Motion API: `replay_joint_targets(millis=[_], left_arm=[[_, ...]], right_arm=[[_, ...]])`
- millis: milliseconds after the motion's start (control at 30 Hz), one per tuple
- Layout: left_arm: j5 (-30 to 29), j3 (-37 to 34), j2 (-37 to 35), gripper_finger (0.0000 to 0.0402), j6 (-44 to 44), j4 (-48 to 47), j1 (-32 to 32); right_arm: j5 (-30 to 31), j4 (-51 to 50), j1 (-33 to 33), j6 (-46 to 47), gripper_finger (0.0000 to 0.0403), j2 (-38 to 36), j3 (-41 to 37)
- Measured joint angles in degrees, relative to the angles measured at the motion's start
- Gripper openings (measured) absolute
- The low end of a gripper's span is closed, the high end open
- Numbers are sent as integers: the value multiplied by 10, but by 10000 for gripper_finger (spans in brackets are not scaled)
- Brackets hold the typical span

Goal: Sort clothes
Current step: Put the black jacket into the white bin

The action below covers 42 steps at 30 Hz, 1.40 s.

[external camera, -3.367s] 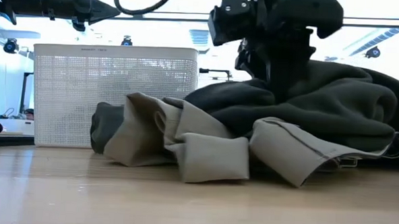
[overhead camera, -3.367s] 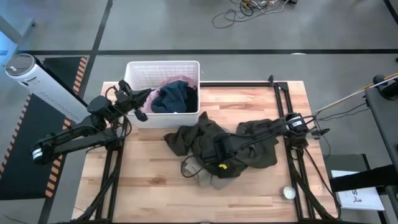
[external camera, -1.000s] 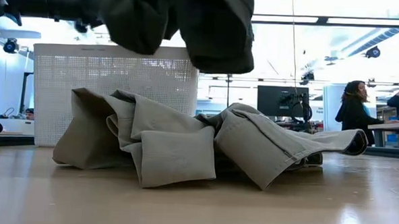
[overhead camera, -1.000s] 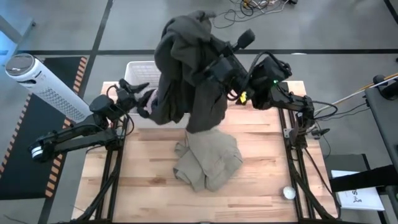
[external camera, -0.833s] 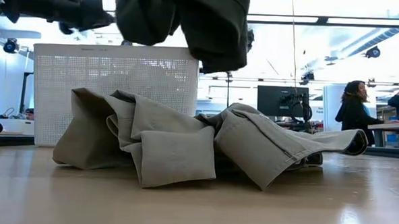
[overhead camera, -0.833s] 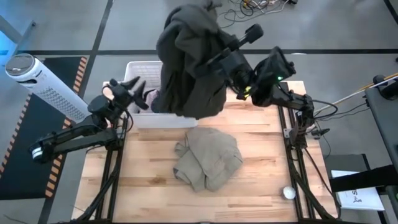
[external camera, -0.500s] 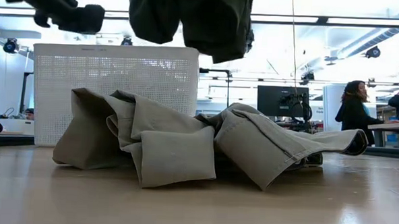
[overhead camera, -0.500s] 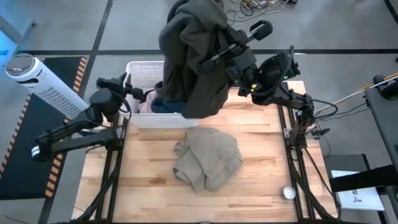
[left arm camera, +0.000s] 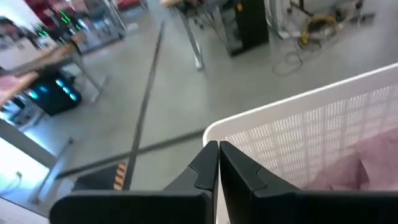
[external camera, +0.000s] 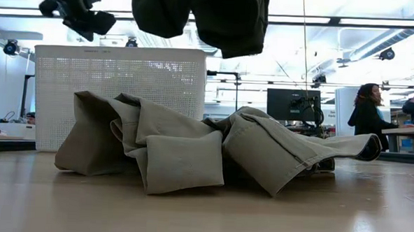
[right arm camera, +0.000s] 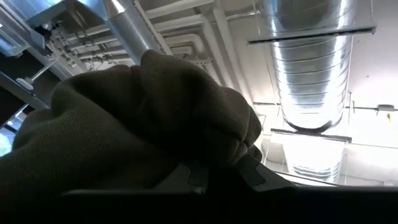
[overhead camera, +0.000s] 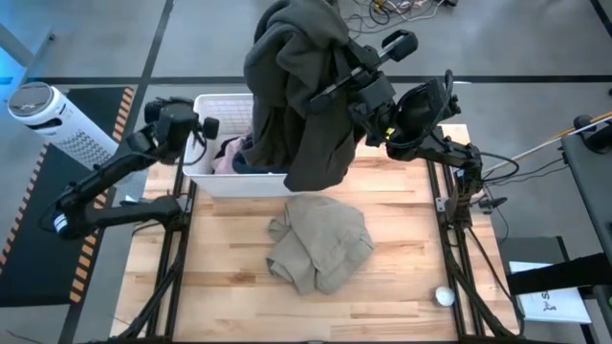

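We are leaving the beige-tan garment (overhead camera: pixel 318 250) heaped mid-worktop. Our right gripper (overhead camera: pixel 337 78), clamped on the olive-khaki garment (overhead camera: pixel 298 96), is carrying it up over the basket (overhead camera: pixel 212 107); our left gripper (left arm camera: pixel 217 163), fingers together and empty, is swinging past the basket's left rim, clearing a drop.

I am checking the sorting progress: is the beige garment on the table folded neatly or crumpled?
Crumpled. The beige garment lies in an uneven heap on the table, with loose overlapping folds visible in the low view.
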Motion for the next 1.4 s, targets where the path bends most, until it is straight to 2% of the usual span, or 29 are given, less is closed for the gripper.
replay_joint_targets(millis=[133,200,400,533,867,1100,1200,1400], left_arm=[[63,19,33,0,0,-19,67],[58,18,43,0,6,-29,90],[46,19,51,0,4,-54,83],[43,39,66,0,1,-129,83],[77,65,98,0,-22,-223,82],[22,65,150,0,-60,-286,72],[24,66,165,0,-63,-289,70],[80,65,194,0,-31,-255,71]], right_arm=[[0,-2,0,4,2,0,0],[0,-6,0,4,2,0,0],[1,-18,0,4,2,0,0],[1,-25,0,6,2,0,0],[1,-31,0,5,2,0,0],[1,-38,0,4,2,0,0],[1,-42,0,4,2,0,0],[2,-47,2,-5,2,0,0]])
